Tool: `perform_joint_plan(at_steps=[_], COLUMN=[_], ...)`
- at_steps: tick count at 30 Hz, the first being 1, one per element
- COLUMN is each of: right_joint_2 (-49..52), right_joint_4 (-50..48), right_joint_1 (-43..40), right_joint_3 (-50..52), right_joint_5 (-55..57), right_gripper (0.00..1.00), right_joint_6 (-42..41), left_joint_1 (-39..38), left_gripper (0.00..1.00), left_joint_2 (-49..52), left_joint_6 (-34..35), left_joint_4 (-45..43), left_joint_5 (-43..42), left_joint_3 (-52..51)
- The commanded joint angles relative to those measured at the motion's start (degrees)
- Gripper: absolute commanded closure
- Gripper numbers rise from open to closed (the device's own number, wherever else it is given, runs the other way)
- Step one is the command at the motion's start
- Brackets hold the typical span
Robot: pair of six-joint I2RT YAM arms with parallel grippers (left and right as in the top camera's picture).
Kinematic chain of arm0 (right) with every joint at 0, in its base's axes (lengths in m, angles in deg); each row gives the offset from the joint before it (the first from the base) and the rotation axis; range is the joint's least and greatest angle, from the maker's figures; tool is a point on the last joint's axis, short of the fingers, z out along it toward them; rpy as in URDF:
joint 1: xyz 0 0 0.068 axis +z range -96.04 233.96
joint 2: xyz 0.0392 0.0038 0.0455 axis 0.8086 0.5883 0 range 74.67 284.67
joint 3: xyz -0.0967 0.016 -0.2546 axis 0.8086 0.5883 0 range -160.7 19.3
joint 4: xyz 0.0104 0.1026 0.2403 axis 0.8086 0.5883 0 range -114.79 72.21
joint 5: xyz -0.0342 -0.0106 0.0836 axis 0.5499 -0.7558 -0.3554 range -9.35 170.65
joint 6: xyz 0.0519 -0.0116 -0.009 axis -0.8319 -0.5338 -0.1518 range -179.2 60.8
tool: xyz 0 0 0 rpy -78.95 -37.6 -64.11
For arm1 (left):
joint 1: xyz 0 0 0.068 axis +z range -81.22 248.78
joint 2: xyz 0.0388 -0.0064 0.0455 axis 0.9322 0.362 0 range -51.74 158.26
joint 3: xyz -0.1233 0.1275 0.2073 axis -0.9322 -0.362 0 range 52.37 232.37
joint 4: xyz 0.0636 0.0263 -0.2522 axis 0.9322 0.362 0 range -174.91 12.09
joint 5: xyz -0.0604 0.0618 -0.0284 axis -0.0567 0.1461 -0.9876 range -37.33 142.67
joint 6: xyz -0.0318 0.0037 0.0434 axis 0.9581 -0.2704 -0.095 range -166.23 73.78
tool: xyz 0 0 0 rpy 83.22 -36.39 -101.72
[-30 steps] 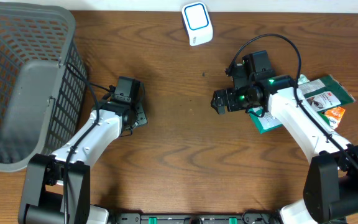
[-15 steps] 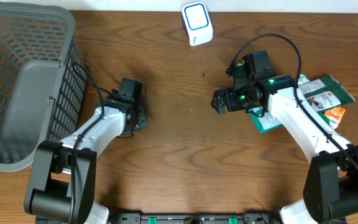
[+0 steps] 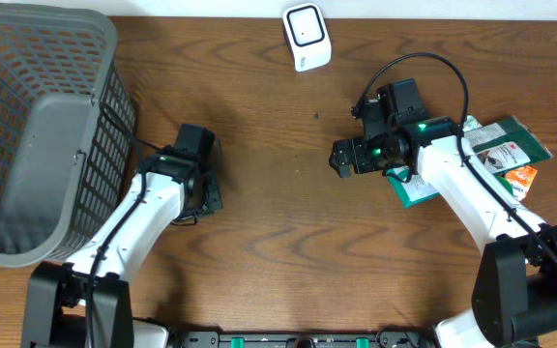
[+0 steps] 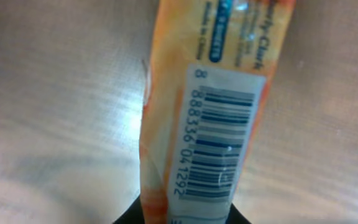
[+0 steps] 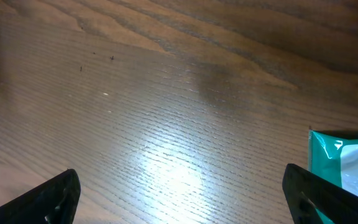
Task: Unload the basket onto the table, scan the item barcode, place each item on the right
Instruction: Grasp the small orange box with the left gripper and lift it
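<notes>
Orange packet (image 4: 166, 155), barcode (image 4: 219, 146) facing my wrist camera | I see left gripper (image 3: 204, 191) pinching it, well down-left of scanner (image 3: 306, 36) | right gripper (image 5: 179, 193) spread wide, down-right of scanner

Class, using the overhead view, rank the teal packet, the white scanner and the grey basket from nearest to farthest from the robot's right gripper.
Measured from the right gripper:
1. Teal packet, close by, just to its right.
2. White scanner, at the top middle of the view.
3. Grey basket, far over on the left.
</notes>
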State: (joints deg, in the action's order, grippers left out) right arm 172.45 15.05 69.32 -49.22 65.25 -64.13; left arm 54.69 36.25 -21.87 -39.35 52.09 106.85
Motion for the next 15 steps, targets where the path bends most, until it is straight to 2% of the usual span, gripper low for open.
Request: perform_joint_plan(at_steps=[1,4,8,15], right_joint_2=[0.2,0.2,0.2,0.1], right_joint_4=[0.1,0.4,1.2,2.7], right_joint_1=[0.1,-0.4,-1.7,-4.8], right_joint_3=[0.3,0.3,0.3,0.3], right_joint_5=[0.3,0.3,0.3,0.6], right_gripper=[0.01,0.01,0.01,0.01], right_joint_6=[0.9,0.9,1.0,3.3], left_joint_1=[-0.1,-0.1,-0.1,-0.1], left_gripper=[0.81,0.81,0.81,0.81], left_joint_2=[-0.9,-0.9,-0.9,-0.9], left_joint_6=[-1.9,-2.9,-9.7,-9.2], left_joint_4=[4.3,9.6,13.5,15.1], left_joint_5=[-0.5,-0.9,-10.0,-12.3], left_joint_3=[4.5,8.3,12.6,19.9])
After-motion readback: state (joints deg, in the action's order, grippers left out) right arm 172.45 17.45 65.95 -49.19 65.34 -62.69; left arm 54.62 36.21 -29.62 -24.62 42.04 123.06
